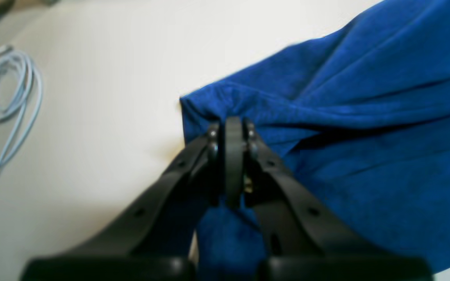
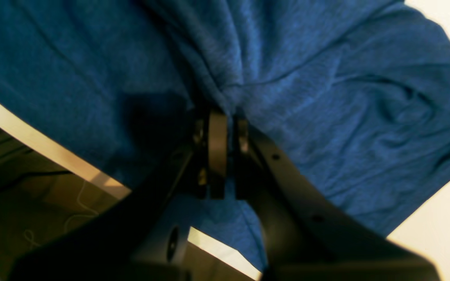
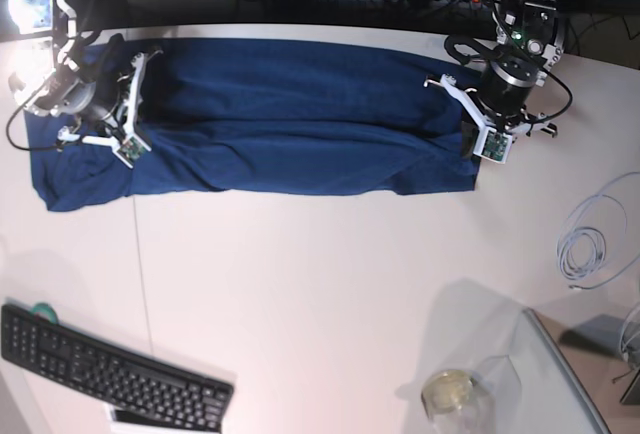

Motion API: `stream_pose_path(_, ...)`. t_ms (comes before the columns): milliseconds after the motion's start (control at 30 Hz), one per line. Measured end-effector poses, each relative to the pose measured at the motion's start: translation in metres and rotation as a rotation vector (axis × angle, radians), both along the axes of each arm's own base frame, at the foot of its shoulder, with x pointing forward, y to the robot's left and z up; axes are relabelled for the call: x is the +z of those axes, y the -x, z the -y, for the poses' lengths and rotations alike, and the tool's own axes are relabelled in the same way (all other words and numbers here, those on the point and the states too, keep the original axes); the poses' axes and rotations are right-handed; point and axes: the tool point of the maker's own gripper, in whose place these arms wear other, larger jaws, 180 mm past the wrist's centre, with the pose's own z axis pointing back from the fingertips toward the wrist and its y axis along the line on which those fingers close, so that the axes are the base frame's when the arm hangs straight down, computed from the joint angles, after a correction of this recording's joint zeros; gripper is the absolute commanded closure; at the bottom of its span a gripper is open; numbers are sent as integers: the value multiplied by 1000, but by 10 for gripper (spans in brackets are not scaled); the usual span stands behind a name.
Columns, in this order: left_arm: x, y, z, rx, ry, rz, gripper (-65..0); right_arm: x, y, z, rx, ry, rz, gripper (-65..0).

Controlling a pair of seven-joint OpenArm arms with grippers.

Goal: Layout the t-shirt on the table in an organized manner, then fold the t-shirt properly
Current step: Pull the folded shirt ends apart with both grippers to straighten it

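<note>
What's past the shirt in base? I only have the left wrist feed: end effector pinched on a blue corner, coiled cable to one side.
Observer: The t-shirt lies as a long band across the far side of the table; the left end effector holds one end.
Operator: Other arm?
Observer: The right end effector is shut on bunched fabric at the opposite end, by the table's edge.
Operator: Anything near me on the table?
Observer: A black keyboard sits at the near corner, apart from the shirt.
</note>
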Motion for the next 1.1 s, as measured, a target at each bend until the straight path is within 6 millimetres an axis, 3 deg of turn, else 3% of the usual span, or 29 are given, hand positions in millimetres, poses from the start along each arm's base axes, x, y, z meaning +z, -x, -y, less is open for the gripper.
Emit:
stream_pose_path(267,0,-1,1,-2,1,2,0,-13,11,4,-12,7,-54,-33)
stream_pose_path(333,0,-1,1,-3,2,2,0,-13,10,4,-11,8,-53,-99)
stream_pose_path(500,-1,2,1,-3,2,-4,0,-8,6,0,-56,-20,-31,-350)
stream_pose_path(667,-4,10,-2,5,-21,-55,-270,16,-9,31,-220,-14,56,-377)
stream_pose_path(767,13,4,-20,47,-43,-15,-378,32,-35,58,-344,-21,126,-377)
stream_pose_path(867,42,-2,-56,127,-95,57,-406,58,-73,90,-441,-30,235,-377)
stream_pose_path(967,59,-1,-75,176,-121,98,-406,58,-70,110,-473,62,191,-377)
stream_pose_path(1033,59,1,-76,177,-120,93,-406,46,-61,108,-443,129,118,-377)
stream_pose_path(1100,56,2,-74,187,-106,91,-405,36,-70,85,-373,99,98,-377)
